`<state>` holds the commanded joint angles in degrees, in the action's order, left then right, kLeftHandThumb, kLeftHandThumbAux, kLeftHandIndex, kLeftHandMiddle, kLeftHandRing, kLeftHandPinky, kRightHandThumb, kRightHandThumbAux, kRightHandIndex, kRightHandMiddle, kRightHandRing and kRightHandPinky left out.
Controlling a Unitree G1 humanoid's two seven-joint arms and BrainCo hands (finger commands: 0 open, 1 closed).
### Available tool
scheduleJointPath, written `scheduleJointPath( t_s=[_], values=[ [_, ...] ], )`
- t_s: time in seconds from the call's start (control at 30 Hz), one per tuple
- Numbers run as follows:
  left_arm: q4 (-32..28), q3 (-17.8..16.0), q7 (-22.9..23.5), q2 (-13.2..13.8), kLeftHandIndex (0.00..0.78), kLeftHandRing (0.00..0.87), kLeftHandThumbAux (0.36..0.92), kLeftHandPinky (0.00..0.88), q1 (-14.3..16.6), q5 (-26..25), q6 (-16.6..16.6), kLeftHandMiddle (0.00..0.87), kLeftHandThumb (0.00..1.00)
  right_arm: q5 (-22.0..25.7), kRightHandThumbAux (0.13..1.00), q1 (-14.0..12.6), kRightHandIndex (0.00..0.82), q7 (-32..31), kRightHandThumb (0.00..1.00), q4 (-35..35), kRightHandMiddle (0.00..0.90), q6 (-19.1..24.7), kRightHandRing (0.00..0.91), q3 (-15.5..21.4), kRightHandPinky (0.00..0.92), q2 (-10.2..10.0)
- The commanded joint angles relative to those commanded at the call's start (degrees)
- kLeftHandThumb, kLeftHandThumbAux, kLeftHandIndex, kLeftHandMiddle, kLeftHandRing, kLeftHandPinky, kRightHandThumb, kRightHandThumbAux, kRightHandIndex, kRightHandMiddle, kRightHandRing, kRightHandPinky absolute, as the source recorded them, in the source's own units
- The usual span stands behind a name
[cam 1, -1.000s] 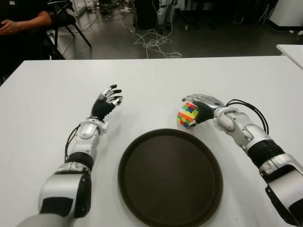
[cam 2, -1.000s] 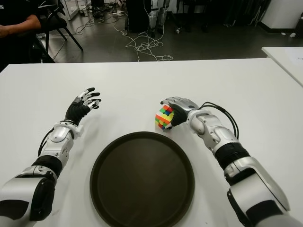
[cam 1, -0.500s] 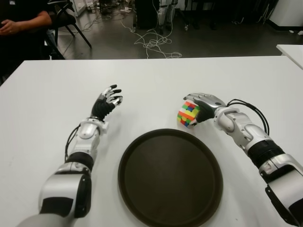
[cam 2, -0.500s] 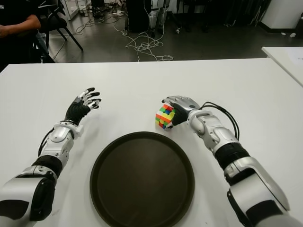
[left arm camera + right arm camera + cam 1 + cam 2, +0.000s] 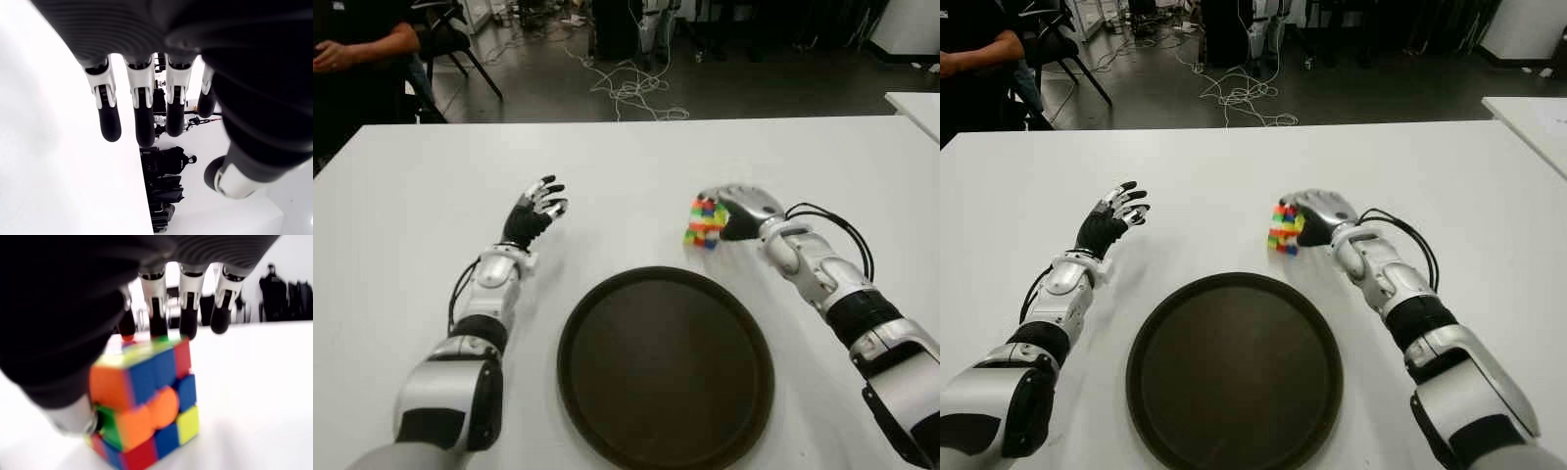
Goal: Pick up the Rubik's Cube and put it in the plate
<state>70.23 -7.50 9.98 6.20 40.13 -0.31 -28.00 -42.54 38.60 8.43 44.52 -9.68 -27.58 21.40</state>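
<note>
The Rubik's Cube (image 5: 705,223) is held in my right hand (image 5: 736,208), just beyond the far right rim of the round dark brown plate (image 5: 607,392) on the white table (image 5: 636,157). In the right wrist view the fingers (image 5: 188,308) reach over the top of the cube (image 5: 146,401), and the thumb presses its side. The cube is tilted, its lower edge close to the tabletop. My left hand (image 5: 538,206) is raised to the left of the plate, fingers spread and holding nothing, as the left wrist view fingers (image 5: 139,112) confirm.
A person (image 5: 357,44) sits beyond the table's far left corner beside a chair (image 5: 460,49). Cables (image 5: 631,93) lie on the floor behind the table. Another white table (image 5: 915,103) shows at the far right.
My right hand has carried the cube a little farther from the plate's rim and turned it. The left hand has not moved.
</note>
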Motion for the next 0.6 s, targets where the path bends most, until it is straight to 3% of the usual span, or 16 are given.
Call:
scheduleJointPath(
  t_s=[0.6],
  values=[
    [-0.2, 0.3, -0.1, 0.1, 0.131, 0.217, 0.692, 0.230, -0.2, 0.5, -0.4, 0.198, 0.225, 0.8, 0.701, -0.3, 0.359, 4.6, 0.824, 0.4, 0.515, 1.3, 0.442, 1.1, 0.365, -0.4]
  ],
)
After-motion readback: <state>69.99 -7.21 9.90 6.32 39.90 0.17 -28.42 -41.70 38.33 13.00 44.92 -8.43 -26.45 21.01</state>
